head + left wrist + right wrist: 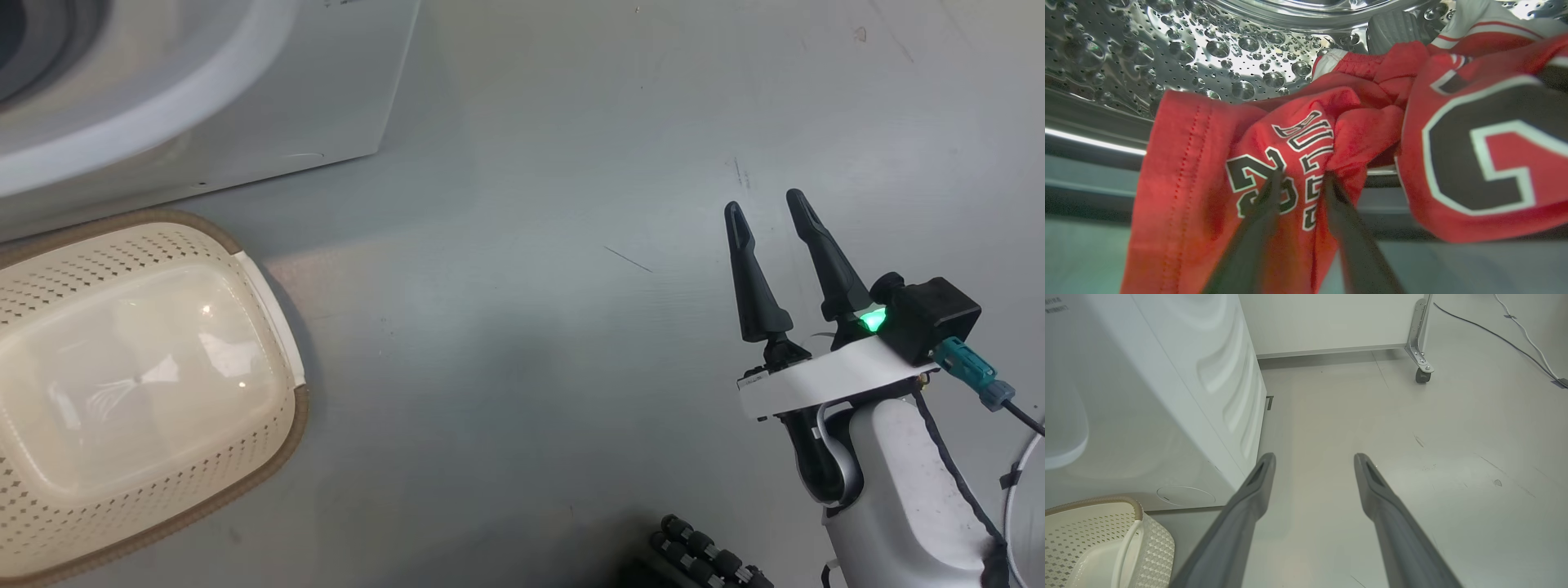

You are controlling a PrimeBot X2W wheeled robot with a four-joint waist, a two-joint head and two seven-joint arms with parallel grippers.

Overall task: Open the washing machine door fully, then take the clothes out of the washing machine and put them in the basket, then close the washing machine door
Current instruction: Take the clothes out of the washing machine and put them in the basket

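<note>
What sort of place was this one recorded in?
Likely a test room staged for laundry: a washing machine with red clothes in its drum, a basket on grey floor, and a castered frame.

**Red jerseys (1298, 163) spill from washer (245, 98) as basket (98, 253) stands by**

Crumpled red jerseys with white trim lie heaped in the washer's perforated steel drum (1208, 45), and one fold hangs down over the lip of the opening. That fold carries a black, white-edged "23" and a line of lettering. A second fold to its right shows one large black numeral outlined in white. The white washer stands on the grey floor (571, 245). Just in front of it sits the cream basket, upright, with perforated sides and a brown rim, its glossy bottom catching the light.
</note>
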